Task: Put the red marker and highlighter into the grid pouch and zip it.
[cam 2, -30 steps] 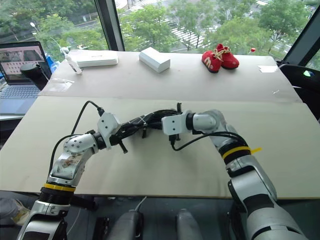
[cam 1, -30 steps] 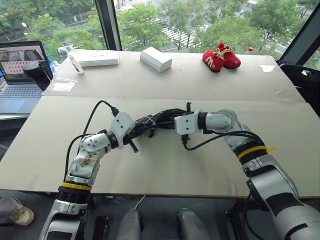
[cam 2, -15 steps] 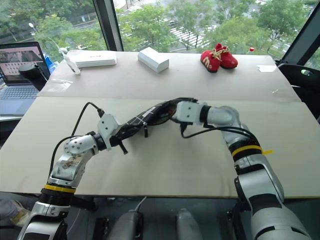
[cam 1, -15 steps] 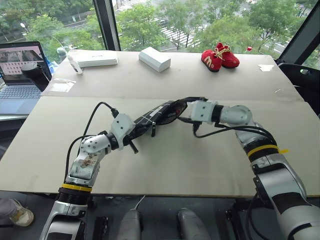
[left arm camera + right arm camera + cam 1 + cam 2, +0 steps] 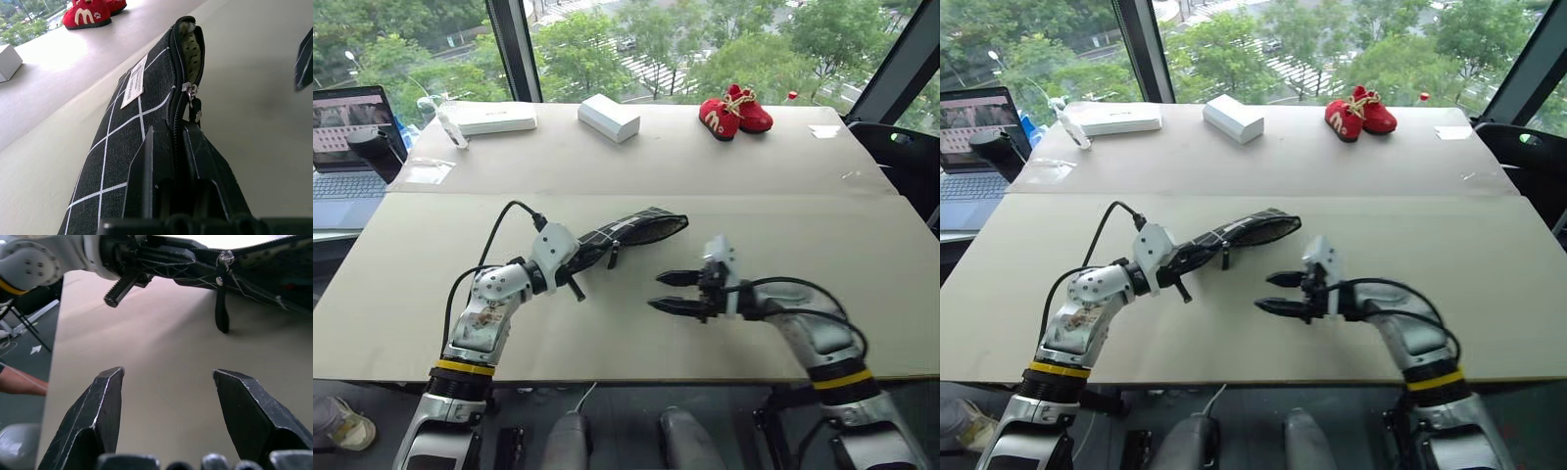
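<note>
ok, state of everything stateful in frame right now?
grid pouch: held off the table by one end, mouth still partly unzipped
zipper pull: partway along, cord hanging
left gripper: shut on the grid pouch
right gripper: open, empty
laptop: lid open, screen on

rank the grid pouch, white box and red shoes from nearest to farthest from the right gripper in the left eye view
From the right gripper:
1. grid pouch, just beyond, toward the left arm
2. white box, far side, left of centre
3. red shoes, far side; nearly level with the box, too close to call
</note>
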